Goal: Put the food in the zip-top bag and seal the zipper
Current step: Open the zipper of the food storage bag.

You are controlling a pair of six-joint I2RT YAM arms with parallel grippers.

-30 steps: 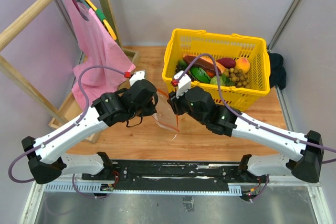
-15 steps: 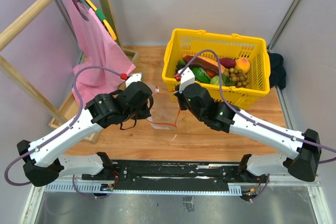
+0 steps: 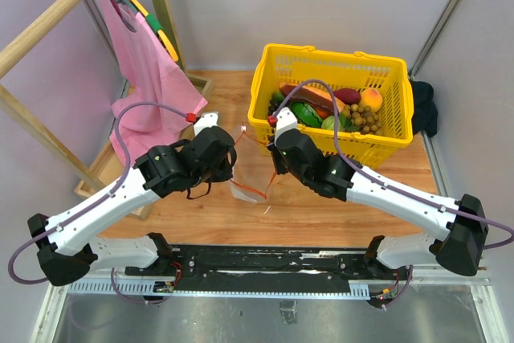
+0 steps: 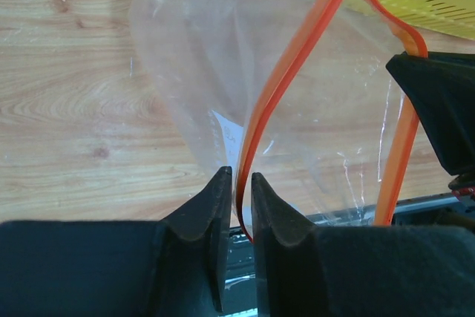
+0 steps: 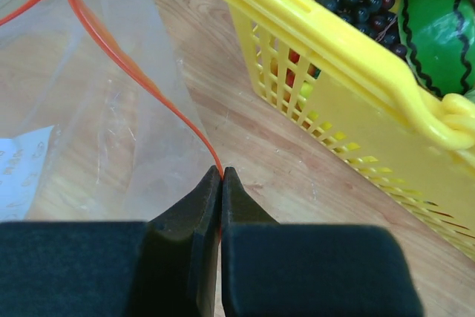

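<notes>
Red-orange zipper (image 4: 289, 72) of the clear zip-top bag (image 4: 185, 50): I read left gripper (image 4: 239, 183) jaws slightly open around it and right gripper (image 5: 221, 174) jaws clamped on it.

Yel. basket (image 3: 373, 149), pink cloth (image 3: 148, 66), wood rack (image 3: 48, 18)

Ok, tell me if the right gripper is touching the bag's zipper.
Touching. In the right wrist view the right gripper is pinched shut on the zipper, the red strip running straight into the pinch.
</notes>
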